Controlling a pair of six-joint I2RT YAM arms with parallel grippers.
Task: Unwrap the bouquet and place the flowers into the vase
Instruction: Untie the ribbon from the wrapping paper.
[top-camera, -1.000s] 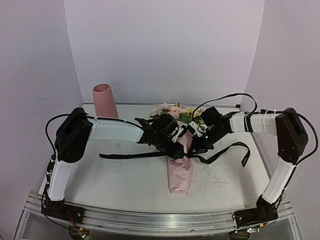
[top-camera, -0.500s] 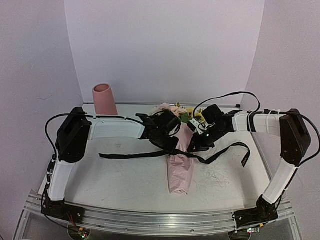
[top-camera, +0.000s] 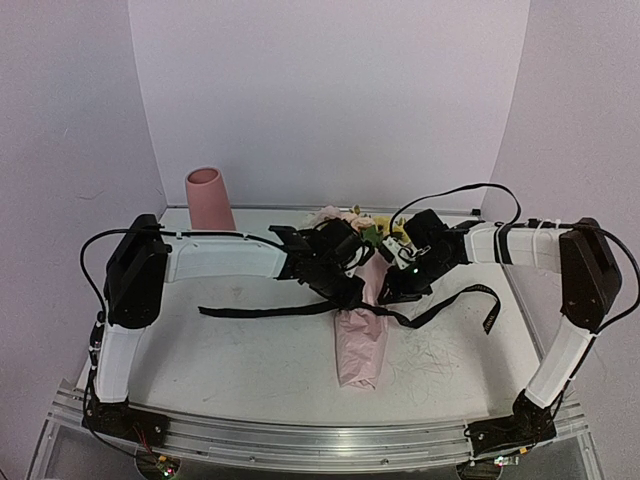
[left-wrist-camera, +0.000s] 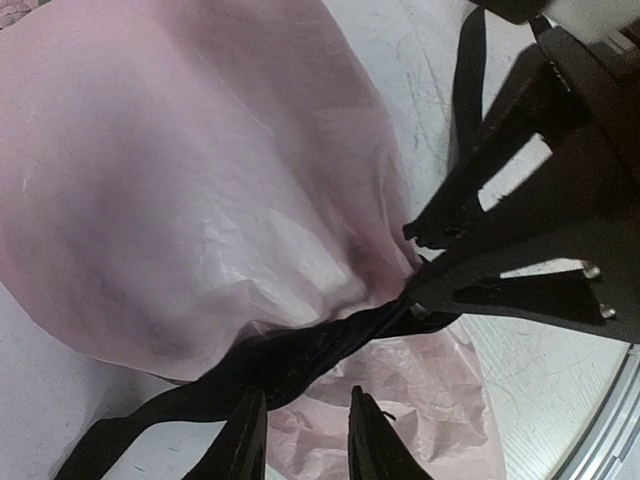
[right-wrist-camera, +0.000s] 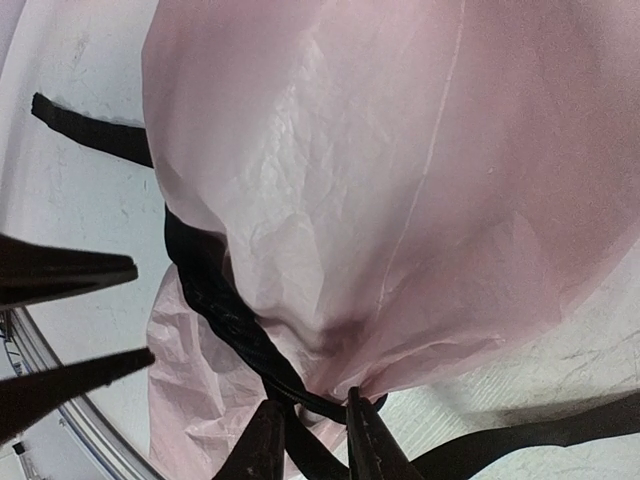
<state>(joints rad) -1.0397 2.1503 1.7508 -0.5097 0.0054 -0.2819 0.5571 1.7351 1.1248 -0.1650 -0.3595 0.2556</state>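
The bouquet (top-camera: 362, 330) lies across the table, its flowers (top-camera: 345, 218) toward the back and its crinkled pink paper (left-wrist-camera: 200, 180) pinched at the waist by a black ribbon (left-wrist-camera: 290, 355). The ribbon's tails (top-camera: 260, 311) trail left and right over the table. My left gripper (left-wrist-camera: 306, 395) is open over the lower paper, and the ribbon crosses just beyond its left fingertip. My right gripper (right-wrist-camera: 313, 400) faces it from the other side, open a little, with the ribbon (right-wrist-camera: 215, 300) running down between its fingers. The pink vase (top-camera: 209, 200) stands upright at the back left.
White walls close in the table at the back and on both sides. A metal rail (top-camera: 300, 440) runs along the near edge. The right ribbon tail (top-camera: 488, 305) lies toward the right wall. Both arms meet at the bouquet's waist (top-camera: 368, 295).
The left arm's elbow has swung slightly left and its gripper has shifted a little toward the blooms. The right arm and the bouquet have barely moved.
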